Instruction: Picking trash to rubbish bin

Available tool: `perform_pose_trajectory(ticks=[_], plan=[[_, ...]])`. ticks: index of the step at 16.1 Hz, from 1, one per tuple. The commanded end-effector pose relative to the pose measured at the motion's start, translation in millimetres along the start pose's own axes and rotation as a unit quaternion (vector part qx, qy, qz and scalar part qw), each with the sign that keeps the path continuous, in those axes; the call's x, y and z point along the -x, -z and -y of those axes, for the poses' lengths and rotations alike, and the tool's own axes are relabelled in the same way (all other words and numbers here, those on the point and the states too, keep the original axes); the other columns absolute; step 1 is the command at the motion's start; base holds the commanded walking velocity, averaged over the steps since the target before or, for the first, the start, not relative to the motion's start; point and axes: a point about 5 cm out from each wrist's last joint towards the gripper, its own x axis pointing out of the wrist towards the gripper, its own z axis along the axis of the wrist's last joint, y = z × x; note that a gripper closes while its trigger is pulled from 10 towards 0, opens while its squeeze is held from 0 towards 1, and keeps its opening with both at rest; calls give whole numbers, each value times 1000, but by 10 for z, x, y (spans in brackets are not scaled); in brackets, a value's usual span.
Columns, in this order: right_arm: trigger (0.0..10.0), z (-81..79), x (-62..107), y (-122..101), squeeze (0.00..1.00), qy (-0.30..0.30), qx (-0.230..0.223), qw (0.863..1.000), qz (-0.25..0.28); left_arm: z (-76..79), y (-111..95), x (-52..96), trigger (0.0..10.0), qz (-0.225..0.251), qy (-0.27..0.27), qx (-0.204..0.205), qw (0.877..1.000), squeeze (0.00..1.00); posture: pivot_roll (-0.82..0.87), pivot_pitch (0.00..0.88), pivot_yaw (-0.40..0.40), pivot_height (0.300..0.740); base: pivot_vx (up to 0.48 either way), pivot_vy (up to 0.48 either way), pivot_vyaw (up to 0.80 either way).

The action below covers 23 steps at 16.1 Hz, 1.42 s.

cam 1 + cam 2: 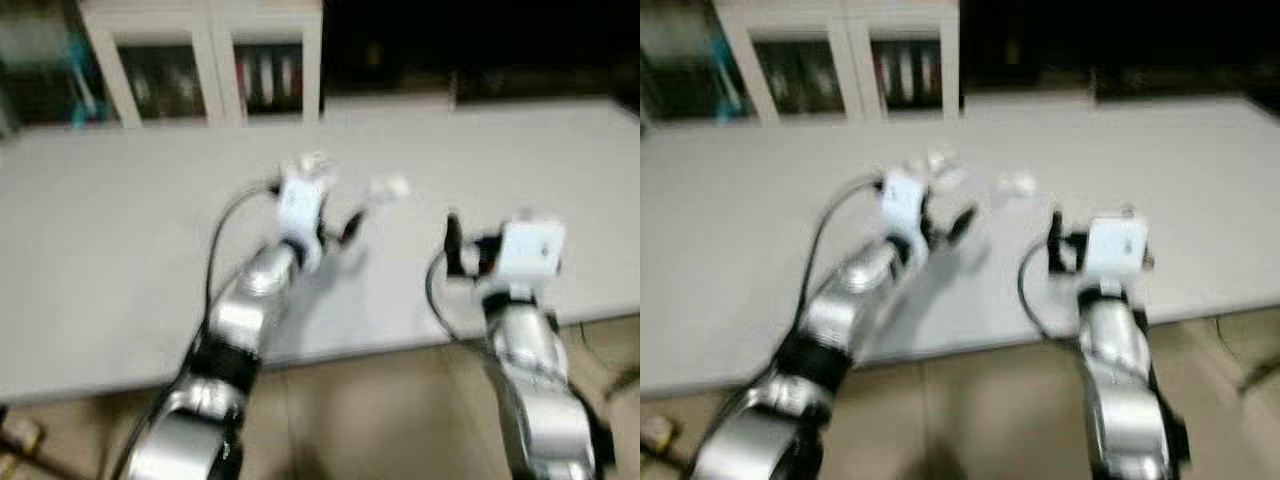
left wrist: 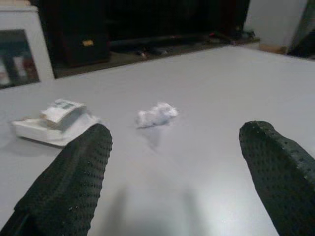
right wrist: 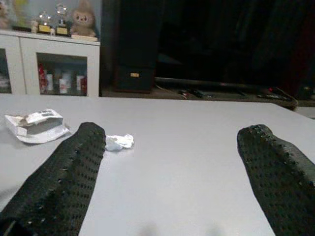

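Reaching fwd over the pale worktop (image 1: pixel 100 260), both silver arms are raised from the near edge. Head views are blurred. Left arm runs up and to the right from the lower left, elbow bent, wrist well over the surface. Left pincer (image 2: pixel 179 172) is released: its two black fingers (image 2: pixel 69 182) stand wide apart, nothing between them, hovering above the worktop. Right arm rises nearly straight from the lower right, wrist just past the near edge. Right pincer (image 3: pixel 172 177) is likewise spread wide and empty.

Ahead of the left pincer, between its fingers' lines, lies a crumpled paper wad (image 2: pixel 156 114) flat on the worktop, apart from both pincers. Just beside the wad, toward robot's left, sits a flattened white carton (image 2: pixel 56 123) w/ a smaller white piece on top.

Beyond the worktop's far edge: a white cabinet (image 1: pixel 205 55) w/ glass doors, and dark furniture to its right.
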Motion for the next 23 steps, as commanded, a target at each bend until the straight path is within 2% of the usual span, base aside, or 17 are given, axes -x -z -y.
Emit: perform_pose_trajectory(ticks=[1,11,23], plan=[[10000,8,-18,-11,0,2,-5,1000,0,10,-60,-32,10000,7,3,-7,1000,0,134,1,-23,740,0,0,0],[10000,-59,-14,-6,0,-17,-11,1000,-1,-39,-58,-42,10000,6,-12,0,1000,0,134,5,-17,740,48,0,0],[10000,-130,-3,-15,0,-44,-8,999,-1,-96,-120,-58,10000,11,-25,5,1000,0,133,17,-12,740,458,0,0]])
